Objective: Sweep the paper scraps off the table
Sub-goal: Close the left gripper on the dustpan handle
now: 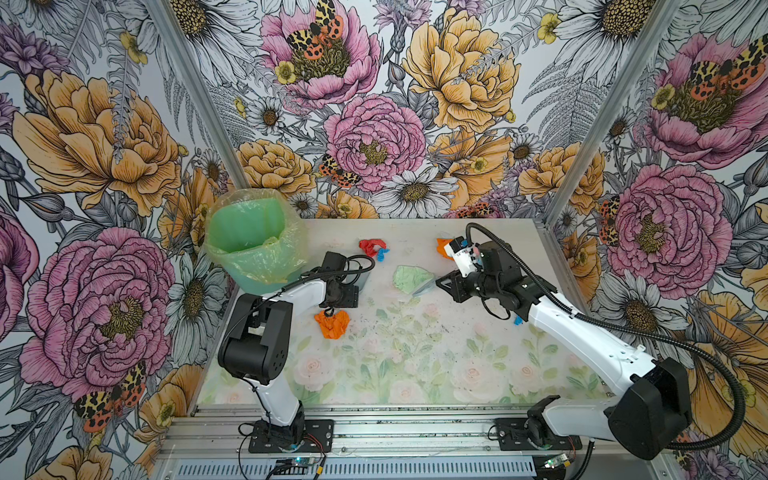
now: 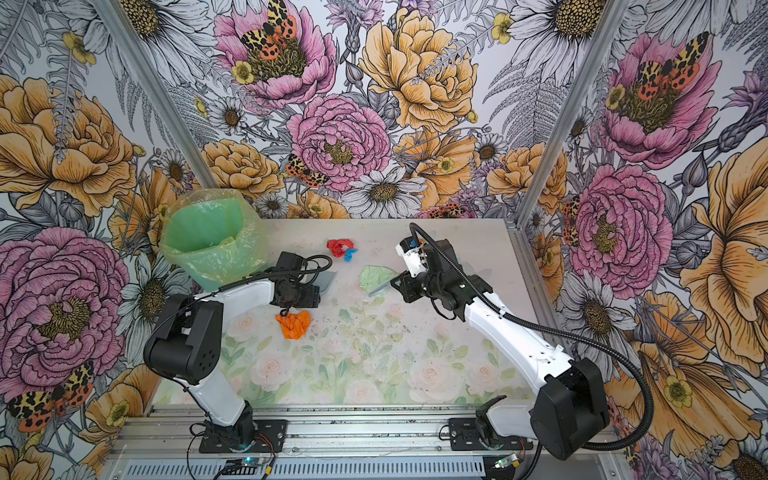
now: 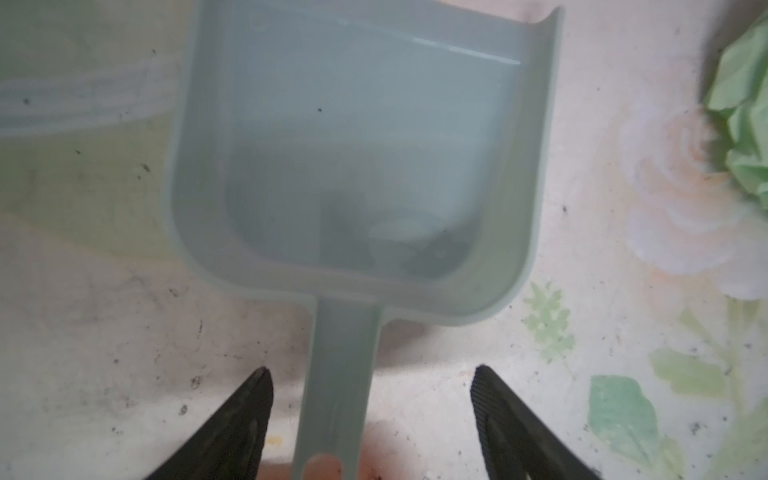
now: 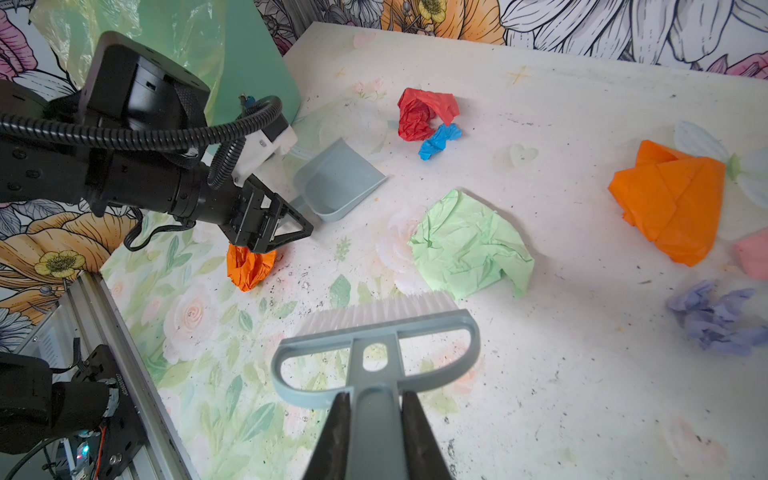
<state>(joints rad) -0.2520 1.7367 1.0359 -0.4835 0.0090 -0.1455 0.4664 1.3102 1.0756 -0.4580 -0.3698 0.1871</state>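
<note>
Looking down in both top views, you have the paper scraps [image 4: 469, 245] lying loose on the table [image 1: 415, 365]. Take the table's middle as the clock's centre. The pale green wad [image 1: 409, 278] sits just toward twelve o'clock. The red wad [image 1: 369, 247], with a small blue wad [image 1: 382, 254] against it, lies farther out between eleven and twelve. One orange wad [image 1: 332, 324] is at nine o'clock. A second orange wad [image 1: 440, 245] is at one o'clock, partly behind your right wrist. The right wrist view adds a pink wad [image 4: 754, 253] and a lilac wad [image 4: 715, 320] near that second orange one. The lined green bin [image 1: 253, 237] stands in the ten o'clock corner.

Your left gripper [image 3: 372, 376] is released. Its jaws are spread to either side of the dustpan [image 3: 353, 145] handle, with a gap on each side. The dustpan lies flat on the table between the bin and the pale green wad. The nine o'clock orange wad lies just beside this gripper, on its six o'clock side.

Your right gripper [image 4: 376, 415] is clenched on the handle of the hand brush [image 4: 374, 332]. The white bristles face the pale green wad at its five o'clock edge. You cannot tell whether they touch it.
</note>
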